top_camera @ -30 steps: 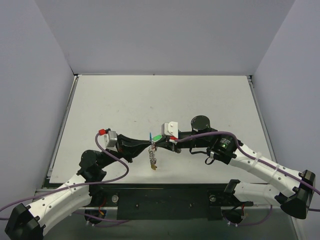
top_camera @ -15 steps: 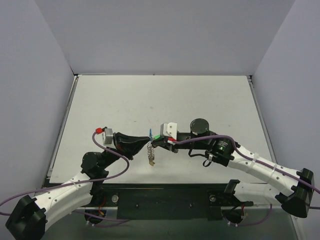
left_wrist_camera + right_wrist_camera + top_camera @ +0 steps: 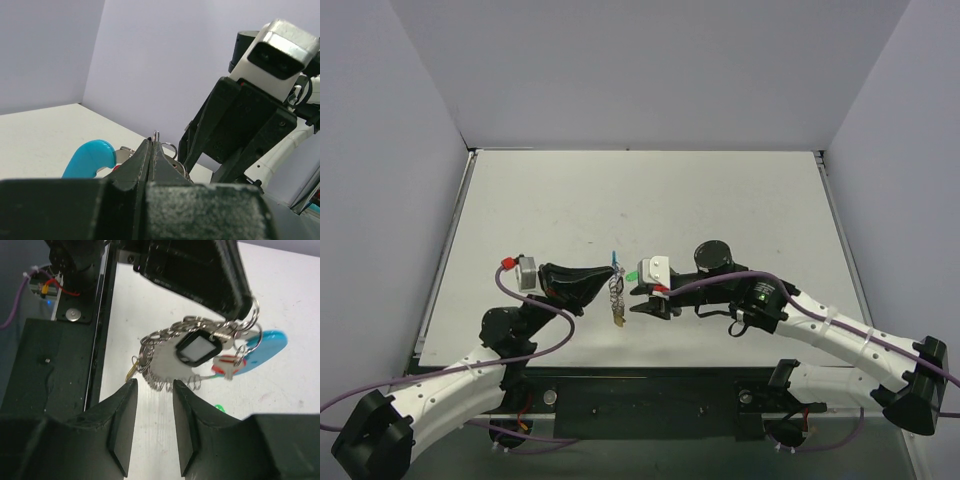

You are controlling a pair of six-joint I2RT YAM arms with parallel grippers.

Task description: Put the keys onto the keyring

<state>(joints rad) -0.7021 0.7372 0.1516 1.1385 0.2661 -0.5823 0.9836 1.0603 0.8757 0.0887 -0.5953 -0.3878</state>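
So the left claw is pinched tight on the keyring, with just a sliver of wire poking up past its tip. A blue tag sits just left of that tip over the white desk. The right claw is close behind the tip on the right, jaws apart.

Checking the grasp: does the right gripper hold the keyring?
No, the right gripper stands open and empty, while the keyring hangs from the left gripper.
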